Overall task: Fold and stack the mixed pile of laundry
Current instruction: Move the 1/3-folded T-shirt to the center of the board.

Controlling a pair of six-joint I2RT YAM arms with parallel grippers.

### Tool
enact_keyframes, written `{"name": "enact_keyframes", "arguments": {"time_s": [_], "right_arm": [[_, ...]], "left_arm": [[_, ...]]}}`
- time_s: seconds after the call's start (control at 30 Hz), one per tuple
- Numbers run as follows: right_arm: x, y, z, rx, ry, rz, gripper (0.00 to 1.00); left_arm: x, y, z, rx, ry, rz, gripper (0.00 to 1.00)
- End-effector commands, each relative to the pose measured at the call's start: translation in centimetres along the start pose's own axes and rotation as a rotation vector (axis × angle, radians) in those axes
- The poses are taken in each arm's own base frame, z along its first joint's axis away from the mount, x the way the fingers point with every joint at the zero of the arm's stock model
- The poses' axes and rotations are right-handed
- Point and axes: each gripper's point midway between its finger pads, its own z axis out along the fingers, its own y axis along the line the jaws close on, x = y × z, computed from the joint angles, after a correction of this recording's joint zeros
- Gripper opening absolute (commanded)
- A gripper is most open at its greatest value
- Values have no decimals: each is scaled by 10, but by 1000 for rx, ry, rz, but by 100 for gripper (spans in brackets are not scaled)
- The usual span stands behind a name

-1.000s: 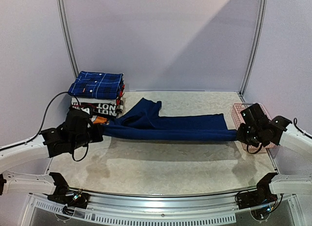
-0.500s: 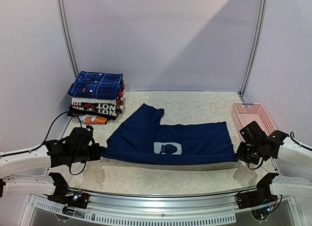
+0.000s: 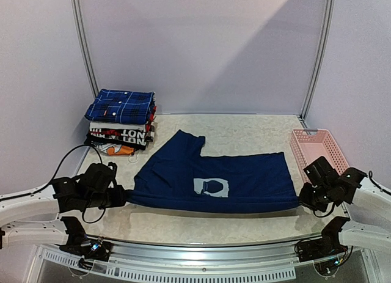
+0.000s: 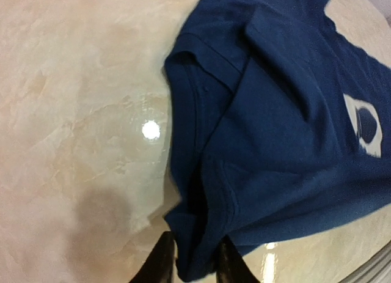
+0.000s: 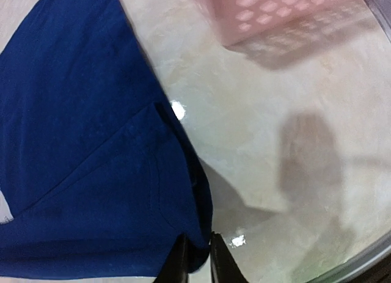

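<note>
The pale marble table (image 3: 244,125) fills the middle of the top view. Across its centre the navy T-shirt (image 3: 244,173) lies spread out with its front up, running from lower left to lower right of the frame. One sleeve reaches up towards the centre left. A thin shadow runs under the edge of the shirt nearest the bottom of the frame.

In the upper left stands a stack of folded clothes. The dark-blue plaid shirt (image 3: 122,106) lies folded on top, and the white and black white-lettered garments (image 3: 122,135) are under it. This stack is apart from the T-shirt.

At the right edge of the frame the pink lattice basket (image 3: 311,132) stands just beyond the shirt's right end; in the right wrist view it sits blurred at the top (image 5: 275,14).

The left gripper (image 3: 122,196), at lower left, is letting go of the shirt's left near corner. In its wrist view the fingers (image 4: 194,266) loosen around bunched hem cloth (image 4: 275,112) at the bottom of the frame. The right gripper (image 3: 303,199), at lower right, is letting go of the opposite near corner, its fingers (image 5: 195,261) opening around the fabric (image 5: 79,142).

The pale-blue chest print (image 3: 211,187) shows just below the shirt's middle
</note>
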Motion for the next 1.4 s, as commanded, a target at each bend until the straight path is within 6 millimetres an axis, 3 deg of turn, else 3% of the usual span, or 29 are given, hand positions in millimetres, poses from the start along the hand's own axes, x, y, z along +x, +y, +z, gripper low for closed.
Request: {"name": "enact_keyframes", "arguments": {"time_s": [0.0, 0.07, 0.13, 0.23, 0.3, 0.53, 0.6, 0.7, 0.83, 0.93, 1.1, 1.37], "right_arm": [[12, -22, -6, 58, 29, -11, 22], [11, -20, -11, 29, 21, -7, 27], [9, -17, -18, -14, 5, -2, 31], [6, -5, -26, -111, -13, -3, 39], [3, 7, -32, -183, -26, -5, 41], [-20, 50, -56, -409, -129, -29, 63], [-25, 63, -61, -445, -137, -49, 65], [-33, 79, -66, -466, -146, -84, 68], [-50, 94, -71, -455, -187, -110, 76], [-62, 104, -72, -454, -225, -118, 90], [-71, 117, -66, -419, -232, -149, 95], [-74, 123, -45, -334, -213, -208, 95]], "left_arm": [[17, 6, -11, 6, 40, -4, 37], [12, 1, -22, 37, 15, -4, 46], [4, -2, -33, 57, -24, -1, 62], [-9, -6, -43, 82, -95, 23, 73], [-19, -11, -45, 91, -136, 43, 75], [-64, -51, -49, 91, -229, 175, 76], [-79, -64, -49, 66, -247, 222, 81], [-100, -83, -41, 3, -246, 312, 99], [-127, -111, -26, -19, -267, 393, 100], [-137, -136, -4, 12, -196, 456, 100], [-154, -178, 30, 36, -101, 553, 91], [-189, -190, 91, 10, 38, 605, 77]]}}
